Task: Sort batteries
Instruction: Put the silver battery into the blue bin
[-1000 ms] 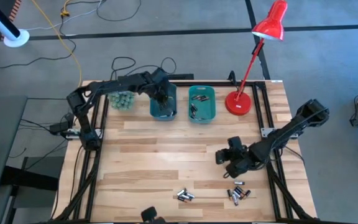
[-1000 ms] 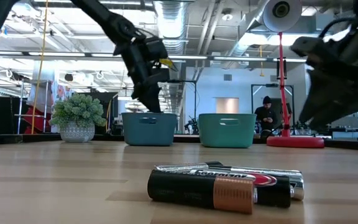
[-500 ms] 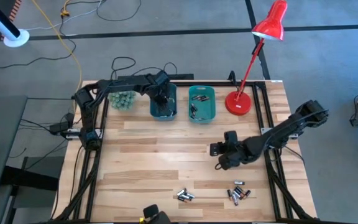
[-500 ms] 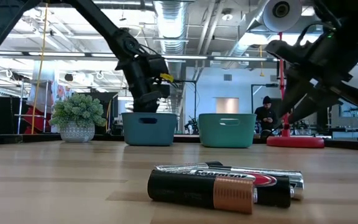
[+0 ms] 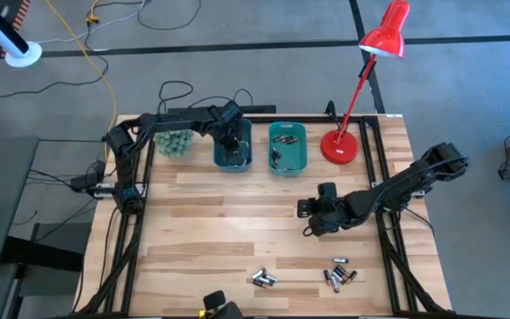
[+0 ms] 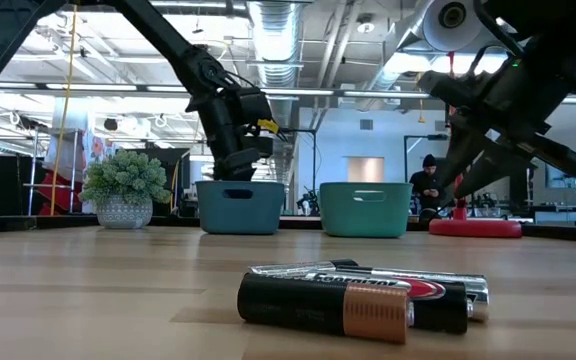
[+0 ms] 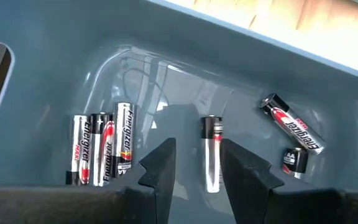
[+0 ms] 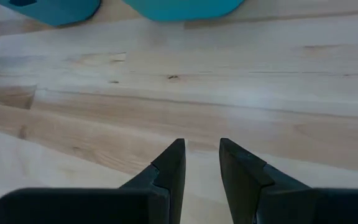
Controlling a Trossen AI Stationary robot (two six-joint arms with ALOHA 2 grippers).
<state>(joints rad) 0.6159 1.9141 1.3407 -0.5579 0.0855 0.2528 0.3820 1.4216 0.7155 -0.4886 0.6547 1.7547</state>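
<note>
Loose batteries lie in two small heaps near the table's near edge [image 5: 264,278] [image 5: 339,273]; the low view shows them close up [image 6: 358,295]. More batteries lie flat on the floor of the blue bin [image 7: 101,152] [image 7: 212,152] [image 7: 291,127], and some in the teal bin [image 5: 287,146]. My left gripper [image 5: 230,146] [image 7: 197,146] reaches down into the blue bin [image 5: 233,146], open and empty, above the bin's floor. My right gripper [image 5: 308,223] [image 8: 202,144] hovers over bare wood right of the table's middle, open by a narrow gap and empty.
A red desk lamp [image 5: 340,146] stands right of the teal bin, and a small potted plant [image 5: 173,142] left of the blue bin. Bare wood stretches between the bins and the battery heaps. A person [image 6: 428,185] stands far off in the room.
My right gripper has moved a little toward the far edge, with nothing between its fingers.
</note>
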